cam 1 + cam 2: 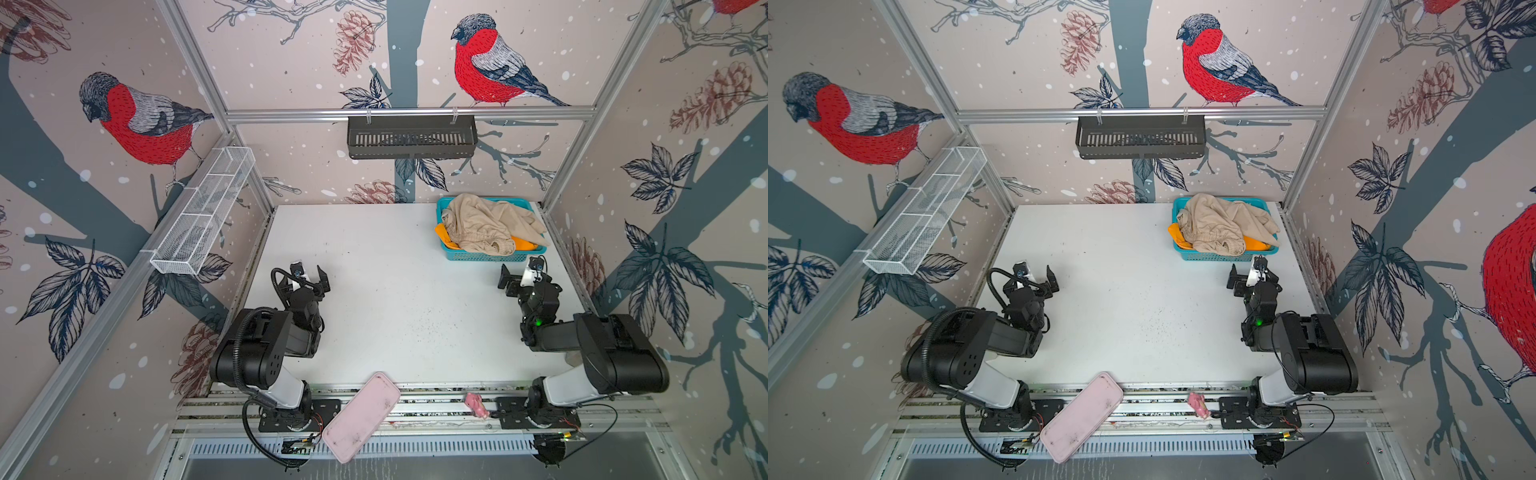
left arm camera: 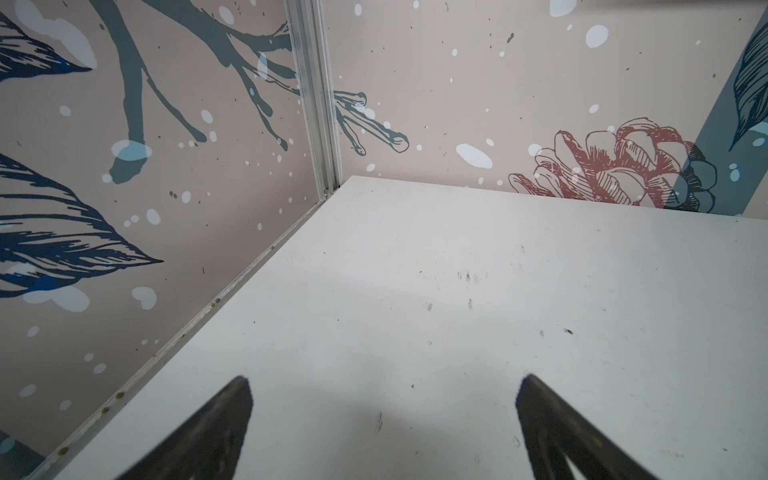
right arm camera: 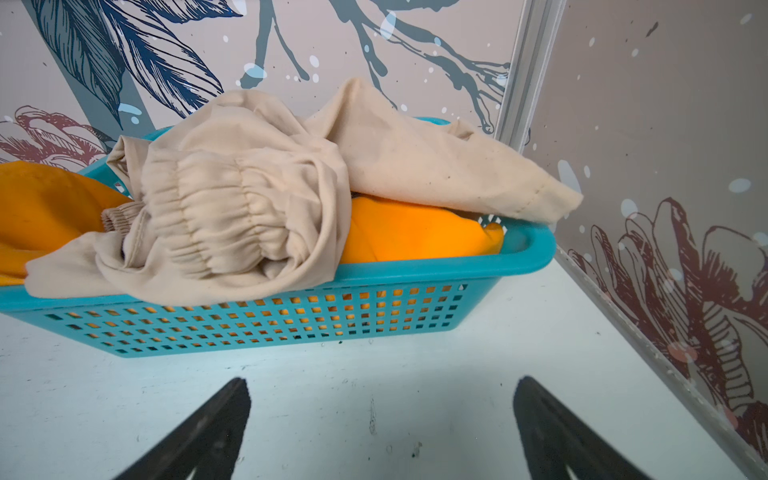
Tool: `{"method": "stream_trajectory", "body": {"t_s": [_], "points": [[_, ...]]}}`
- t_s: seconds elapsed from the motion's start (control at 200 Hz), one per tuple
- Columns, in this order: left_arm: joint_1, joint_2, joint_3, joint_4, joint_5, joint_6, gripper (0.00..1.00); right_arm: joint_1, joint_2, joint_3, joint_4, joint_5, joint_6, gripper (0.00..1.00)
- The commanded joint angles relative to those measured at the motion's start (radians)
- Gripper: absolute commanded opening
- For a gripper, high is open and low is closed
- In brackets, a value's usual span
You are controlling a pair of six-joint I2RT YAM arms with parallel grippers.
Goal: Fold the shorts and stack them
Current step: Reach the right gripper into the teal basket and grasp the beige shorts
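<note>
Zero held, wide open: left gripper (image 1: 311, 272), right gripper (image 1: 520, 272). Just ahead of the right, pinch beige shorts (image 3: 249, 208) by gathered waistband, lift clear of basket (image 3: 291, 324).

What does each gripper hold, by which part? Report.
Nothing. Left gripper and right gripper are open, empty; beige shorts and orange shorts lie in the basket.

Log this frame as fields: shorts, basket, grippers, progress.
basket: teal mesh, far right corner of table
beige shorts: crumpled, on top in the basket, one leg over the rim
orange shorts: in the basket, under the beige pair
left gripper: open, empty, over bare table
right gripper: open, empty, facing the basket
progress: nothing folded yet
</note>
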Motion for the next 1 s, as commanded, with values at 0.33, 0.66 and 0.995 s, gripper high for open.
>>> {"method": "stream_trajectory", "body": {"t_s": [0.33, 0.66, 0.995], "points": [[0.001, 0.000, 0.004, 0.043, -0.009, 0.000, 0.99, 0.002, 0.000, 0.005, 0.011, 0.004, 0.008, 1.00], [-0.012, -0.024, 0.000, 0.041, -0.014, 0.016, 0.97, 0.003, -0.098, 0.012, -0.085, 0.020, 0.019, 1.00], [-0.109, -0.435, 0.206, -0.639, 0.019, -0.104, 0.96, 0.164, -0.419, 0.296, -0.896, 0.145, 0.012, 0.92]]}}
